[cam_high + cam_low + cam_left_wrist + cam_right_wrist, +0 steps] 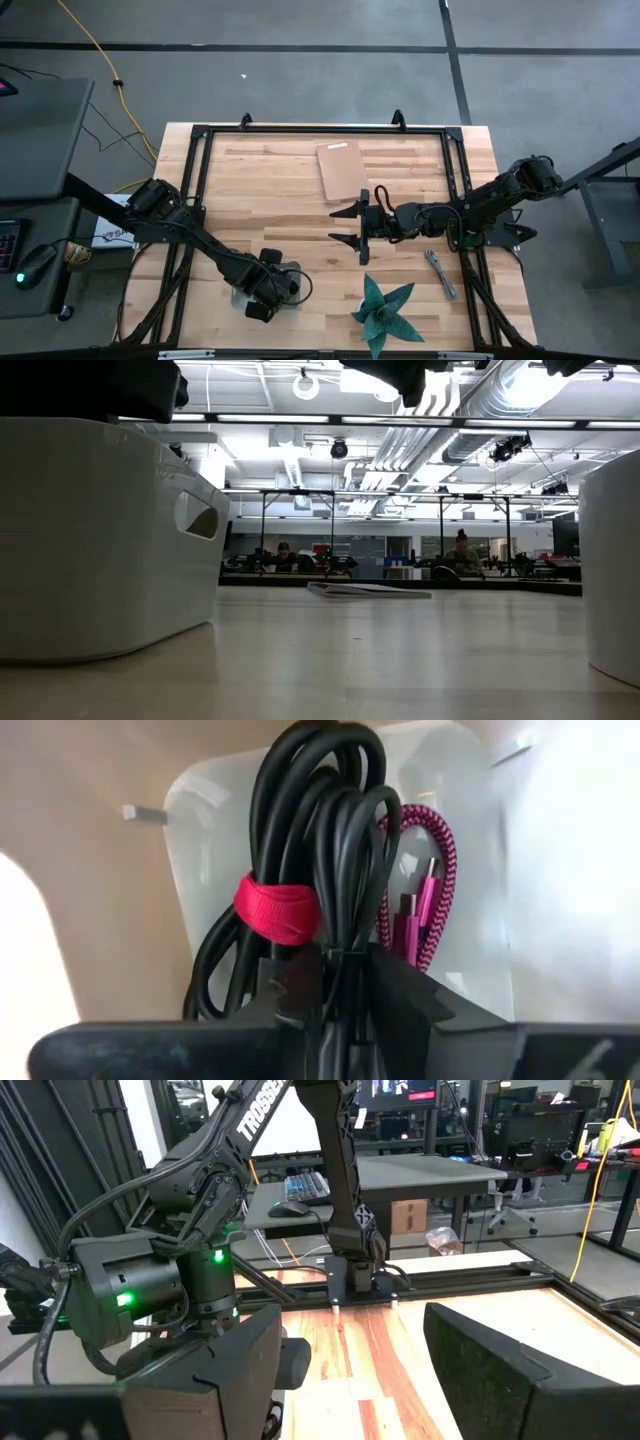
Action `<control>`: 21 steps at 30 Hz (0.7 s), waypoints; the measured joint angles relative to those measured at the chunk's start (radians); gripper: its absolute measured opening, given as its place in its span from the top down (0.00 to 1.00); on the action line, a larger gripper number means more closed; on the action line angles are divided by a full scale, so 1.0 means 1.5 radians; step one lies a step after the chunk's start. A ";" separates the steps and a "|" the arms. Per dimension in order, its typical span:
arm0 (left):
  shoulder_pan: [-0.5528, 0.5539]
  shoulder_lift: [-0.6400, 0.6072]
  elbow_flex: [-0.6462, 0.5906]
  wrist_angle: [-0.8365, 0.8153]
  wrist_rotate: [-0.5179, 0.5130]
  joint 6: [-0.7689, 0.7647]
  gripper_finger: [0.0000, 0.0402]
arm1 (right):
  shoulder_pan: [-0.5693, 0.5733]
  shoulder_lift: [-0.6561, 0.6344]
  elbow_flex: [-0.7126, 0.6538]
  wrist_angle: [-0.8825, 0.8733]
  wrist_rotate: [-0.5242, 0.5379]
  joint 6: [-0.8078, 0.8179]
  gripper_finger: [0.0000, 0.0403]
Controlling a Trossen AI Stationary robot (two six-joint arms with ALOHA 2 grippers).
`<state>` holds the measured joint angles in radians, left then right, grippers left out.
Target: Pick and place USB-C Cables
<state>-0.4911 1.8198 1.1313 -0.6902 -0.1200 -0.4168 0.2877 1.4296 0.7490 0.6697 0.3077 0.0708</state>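
My left gripper is at the table's near edge, over a small white bin. It is shut on a coiled black cable bound with a black tie. A pink braided cable lies inside the bin. A grey cable lies flat on the table near the right rail. My right gripper is open over the middle of the table, near the brown board, touching nothing. The fourth cable, a black one with a red strap, is in the bin. My left gripper pinches the black cable's coil between its two fingers, at the coil's black tie. The fingers point down into the bin. The coil hangs ahead of them inside the bin; whether it touches the floor I cannot tell.
A teal plant stands at the near edge, right of the bin. The low view shows a white bin wall close on the left, another white wall on the right, and the board farther off. A black frame borders the table.
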 joint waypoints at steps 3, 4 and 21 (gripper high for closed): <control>0.000 0.000 0.001 0.004 -0.010 0.000 0.85 | 0.000 0.000 0.000 0.000 0.002 0.000 0.41; 0.000 0.000 0.002 0.004 -0.015 0.000 0.85 | 0.000 0.000 0.000 0.000 0.002 0.000 0.41; -0.009 0.000 0.025 -0.026 -0.009 0.003 0.85 | 0.000 0.000 0.000 0.000 0.001 0.000 0.41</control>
<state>-0.5049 1.8198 1.1683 -0.7292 -0.1341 -0.4124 0.2876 1.4296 0.7490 0.6701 0.3093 0.0708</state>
